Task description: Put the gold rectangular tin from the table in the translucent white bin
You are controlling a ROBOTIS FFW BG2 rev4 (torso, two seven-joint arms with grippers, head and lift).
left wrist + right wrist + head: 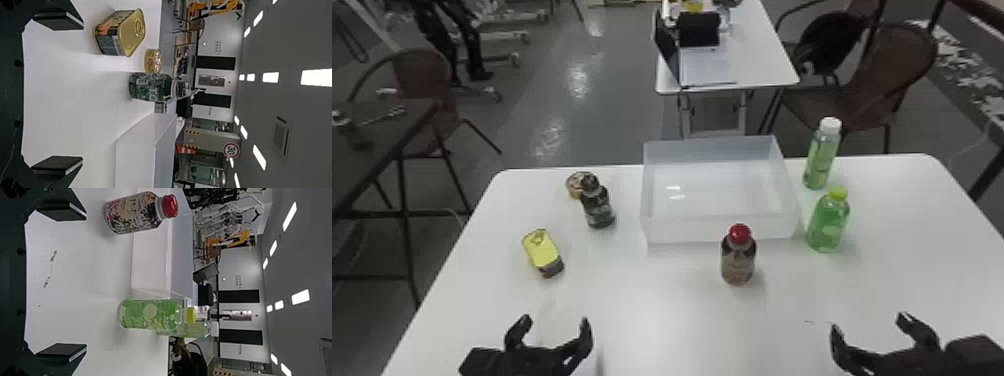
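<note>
The gold rectangular tin stands on the left part of the white table; the left wrist view shows the tin with its gold lid and dark printed side. Toward the back middle lies the translucent white bin, with nothing in it; part of the bin is in the left wrist view too. My left gripper is open at the table's near side, nearer than the tin and apart from it. The left gripper holds nothing. My right gripper stays open and empty at the near right; right gripper.
A dark bottle and a round can stand between the tin and the bin's left side. A red-capped bottle stands before the bin. Two green bottles are to its right.
</note>
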